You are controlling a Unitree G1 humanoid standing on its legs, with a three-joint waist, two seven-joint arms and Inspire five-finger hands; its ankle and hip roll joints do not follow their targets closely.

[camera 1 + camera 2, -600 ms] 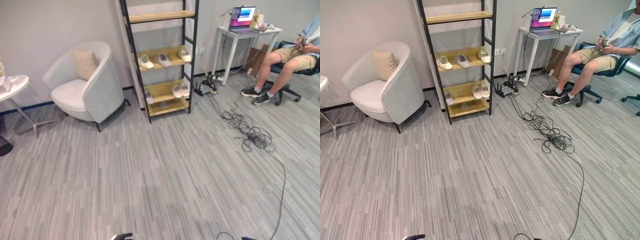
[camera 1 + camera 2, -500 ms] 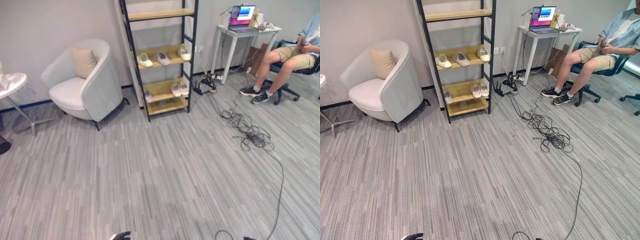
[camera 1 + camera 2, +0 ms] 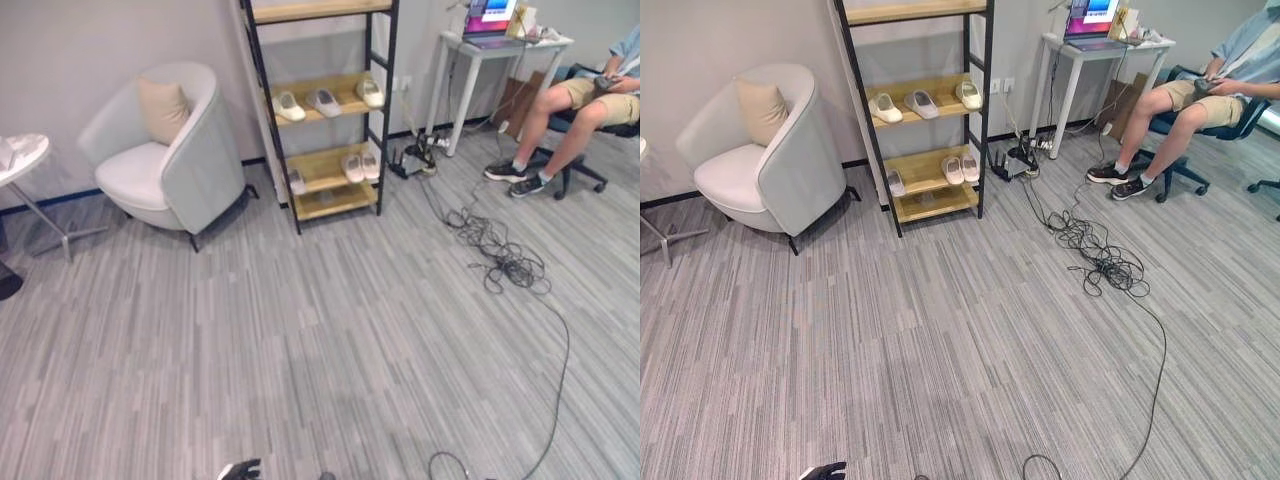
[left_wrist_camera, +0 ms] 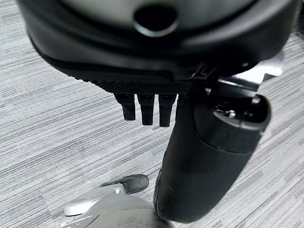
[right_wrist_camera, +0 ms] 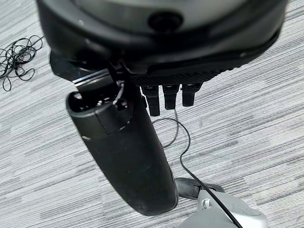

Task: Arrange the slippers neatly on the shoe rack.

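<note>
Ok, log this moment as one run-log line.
phase: standing off from shoe rack | slippers: on two shelves | left hand: open, holding nothing | right hand: open, holding nothing

Slippers (image 3: 325, 102) on shoe rack (image 3: 322, 179)

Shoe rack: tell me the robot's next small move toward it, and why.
Probably step forward toward the shoe rack. It stands far across the floor by the wall, with slippers already on two of its shelves, well out of reach. The left hand and right hand hang open, holding nothing.
</note>
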